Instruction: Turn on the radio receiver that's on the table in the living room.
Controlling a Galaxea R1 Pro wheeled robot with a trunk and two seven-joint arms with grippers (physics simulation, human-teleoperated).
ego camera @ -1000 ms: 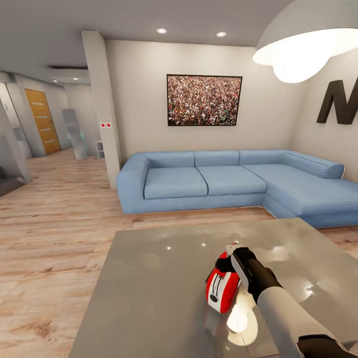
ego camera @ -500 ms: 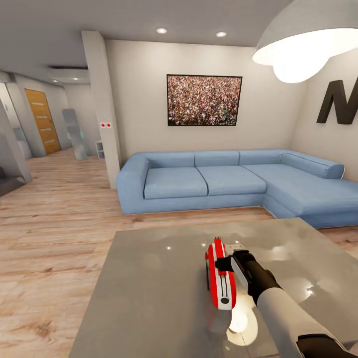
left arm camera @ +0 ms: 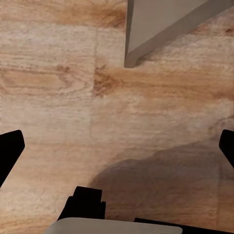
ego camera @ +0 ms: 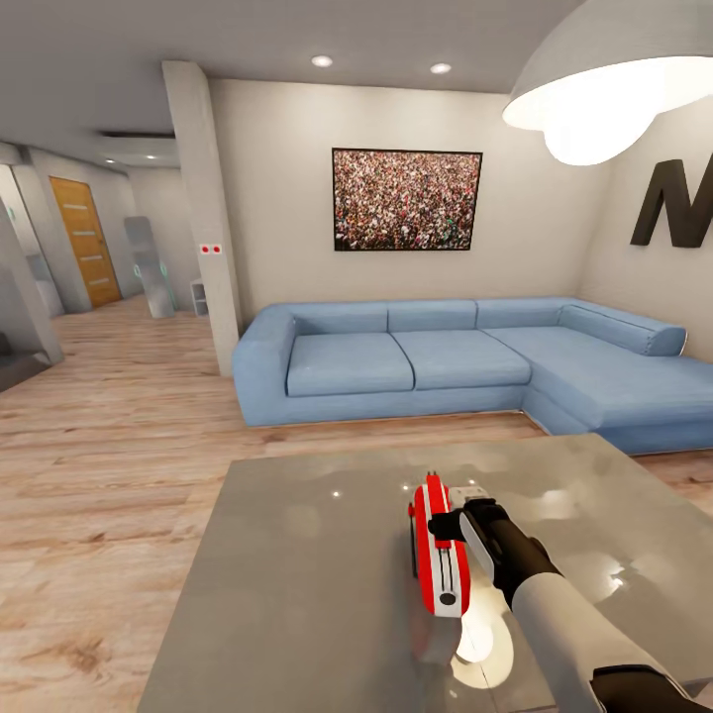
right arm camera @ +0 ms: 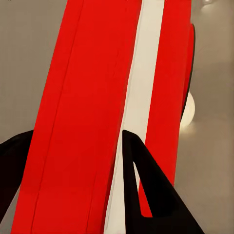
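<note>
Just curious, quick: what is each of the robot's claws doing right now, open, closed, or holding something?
Left gripper: open, empty, over the wood floor.
Right gripper: closed around the radio receiver on the table.

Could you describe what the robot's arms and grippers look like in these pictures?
The right arm has a smooth light-grey forearm shell that narrows into a glossy black wrist, with a white panel just behind the right gripper. That gripper's fingers are plain matte black, tapering to points. The left gripper's fingers are black too. No cables or markings show.
</note>
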